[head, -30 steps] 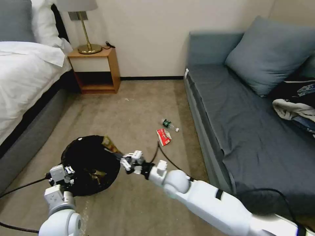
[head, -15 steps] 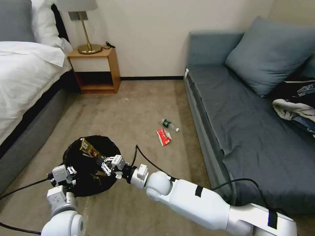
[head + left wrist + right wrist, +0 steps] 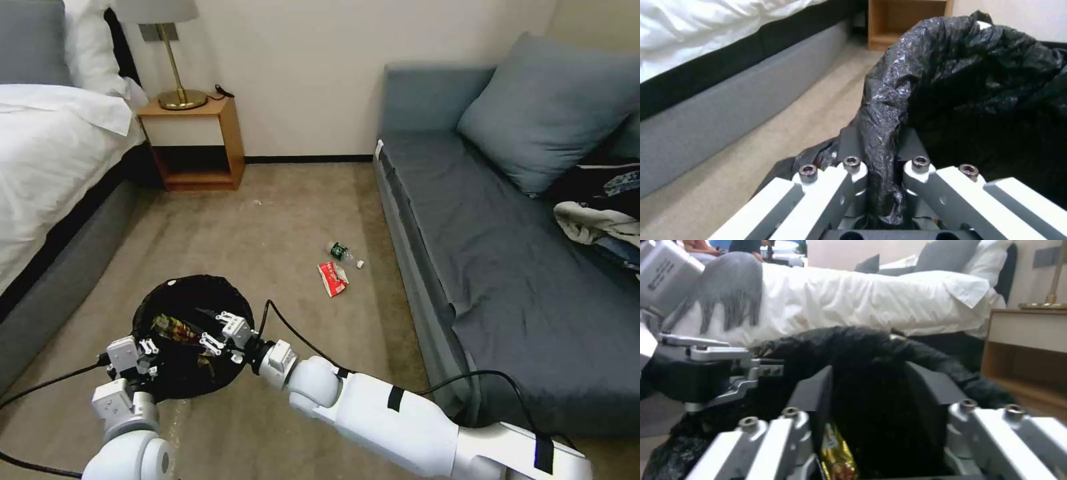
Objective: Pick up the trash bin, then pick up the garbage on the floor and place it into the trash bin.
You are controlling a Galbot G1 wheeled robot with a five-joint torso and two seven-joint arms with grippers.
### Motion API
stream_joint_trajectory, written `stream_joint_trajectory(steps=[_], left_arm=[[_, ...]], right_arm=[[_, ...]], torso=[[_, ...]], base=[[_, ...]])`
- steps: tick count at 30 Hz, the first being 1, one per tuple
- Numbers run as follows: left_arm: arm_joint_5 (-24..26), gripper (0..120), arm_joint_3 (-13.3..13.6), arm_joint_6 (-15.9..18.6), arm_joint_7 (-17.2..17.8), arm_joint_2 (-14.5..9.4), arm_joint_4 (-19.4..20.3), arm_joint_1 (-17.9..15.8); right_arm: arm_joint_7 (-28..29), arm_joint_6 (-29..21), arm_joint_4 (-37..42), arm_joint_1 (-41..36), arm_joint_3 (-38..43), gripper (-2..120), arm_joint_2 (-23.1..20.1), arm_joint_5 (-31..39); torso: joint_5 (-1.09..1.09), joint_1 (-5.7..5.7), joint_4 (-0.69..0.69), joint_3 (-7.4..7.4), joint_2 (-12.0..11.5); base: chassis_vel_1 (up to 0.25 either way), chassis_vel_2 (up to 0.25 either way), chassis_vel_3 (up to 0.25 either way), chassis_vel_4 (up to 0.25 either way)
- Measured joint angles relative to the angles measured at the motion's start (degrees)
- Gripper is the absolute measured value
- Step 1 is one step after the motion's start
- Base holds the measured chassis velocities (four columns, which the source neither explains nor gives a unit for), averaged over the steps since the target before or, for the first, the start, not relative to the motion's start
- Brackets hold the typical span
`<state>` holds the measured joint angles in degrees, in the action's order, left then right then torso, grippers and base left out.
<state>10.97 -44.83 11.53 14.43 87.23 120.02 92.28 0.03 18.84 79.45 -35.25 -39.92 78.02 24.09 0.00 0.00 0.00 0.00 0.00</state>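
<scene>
Step in hand, as I read it: dropping the gold-brown snack wrapper (image 3: pixel 175 328) into the trash bin (image 3: pixel 189 291).

- Left gripper (image 3: pixel 882 166) is clamped on a fold of the bin's black bag at the rim side nearest the robot, holding the bin.
- Right gripper (image 3: pixel 220 332) hangs over the bin mouth, on the sofa side of the rim. Fingers apart, nothing pinched between the tips. The wrapper lies below them inside the bag, gold foil visible in the right wrist view (image 3: pixel 835 453).
- To do it well: confirm the wrapper is fully clear of the pads before pulling out. Lift straight up off the bin so the fingers don't snag the crinkled liner. Left arm should hold steady, since it grips only the plastic and any tug could skew the bag or tip the bin.

Left on the floor: red-and-white wrapper (image 3: pixel 332 278) and small green-labelled bottle (image 3: pixel 345 254), just beside each other, well beyond the bin toward the sofa (image 3: pixel 507 267).

Surface and room: short beige carpet (image 3: pixel 280 220), flat, so thin litter sits flush and will need a low pinch. Bed (image 3: pixel 47 147) is on the far side of the bin from the sofa. Wooden nightstand (image 3: pixel 193 143) with a brass lamp (image 3: pixel 170 60) stands against the wall past the bin.
</scene>
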Motion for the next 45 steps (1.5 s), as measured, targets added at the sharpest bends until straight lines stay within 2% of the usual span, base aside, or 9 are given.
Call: stream_joint_trajectory(steps=[4,10,14,17,21,24,26,33,45], left_arm=[[0.39,5,-0.37,0.00,0.00,-0.55,0.00,-0.05],[0.35,5,-0.82,-0.26,0.14,-1.66,-0.63,-0.38],[0.35,5,-0.87,-0.39,0.24,-1.88,-0.73,-0.40],[0.59,5,-0.94,-0.51,0.38,-2.58,-0.80,-0.84],[1.40,5,-1.23,-0.51,0.57,-3.02,-0.58,-1.22],[2.01,5,-1.40,-0.48,0.74,-3.27,-0.29,-1.33],[2.43,5,-1.59,-0.40,0.79,-3.57,0.08,-1.26],[2.40,5,-2.08,-1.30,0.99,-4.55,0.02,0.28],[2.18,5,-2.00,-3.19,1.33,-5.20,-0.35,2.15]], right_arm=[[-0.26,0.37,2.08,-0.77,3.00,65,-2.25,-0.98],[8.61,0.55,7.85,-6.25,13.06,88,-8.73,-8.86],[10.34,0.33,10.06,-8.66,16.80,95,-10.14,-10.82],[12.22,-1.24,18.93,-19.98,30.75,100,-12.29,-17.73],[9.42,-1.08,25.21,-28.92,43.08,100,-11.38,-19.72],[4.80,2.49,26.60,-36.03,52.28,100,-9.37,-21.55],[0.77,7.48,26.43,-42.39,60.88,100,-6.74,-23.49],[-2.94,15.10,26.66,-53.07,67.80,100,-4.53,-23.20],[-2.45,17.05,28.01,-59.05,70.28,100,-0.63,-23.00]], torso=[[0.01,0.00,0.01,0.00,0.00],[0.01,0.00,-0.01,0.00,0.00],[0.01,0.00,0.00,0.00,0.00],[0.02,0.00,0.00,-0.01,0.00],[0.02,0.00,0.00,-0.01,0.00],[0.01,0.00,-0.01,-0.01,0.01],[-0.01,0.00,-0.01,-0.01,0.01],[0.01,0.00,0.00,-0.01,0.01],[0.00,0.00,0.00,-0.01,0.01]], base=[[0.000,0.000,0.000,0.000],[0.000,0.000,0.000,0.000],[0.000,0.000,0.000,0.000],[0.000,0.000,0.000,0.000],[0.000,0.000,0.000,0.000],[0.000,0.000,0.000,0.000],[0.000,0.000,0.000,0.000],[0.000,0.000,0.000,0.000],[0.000,0.000,0.000,0.000]])
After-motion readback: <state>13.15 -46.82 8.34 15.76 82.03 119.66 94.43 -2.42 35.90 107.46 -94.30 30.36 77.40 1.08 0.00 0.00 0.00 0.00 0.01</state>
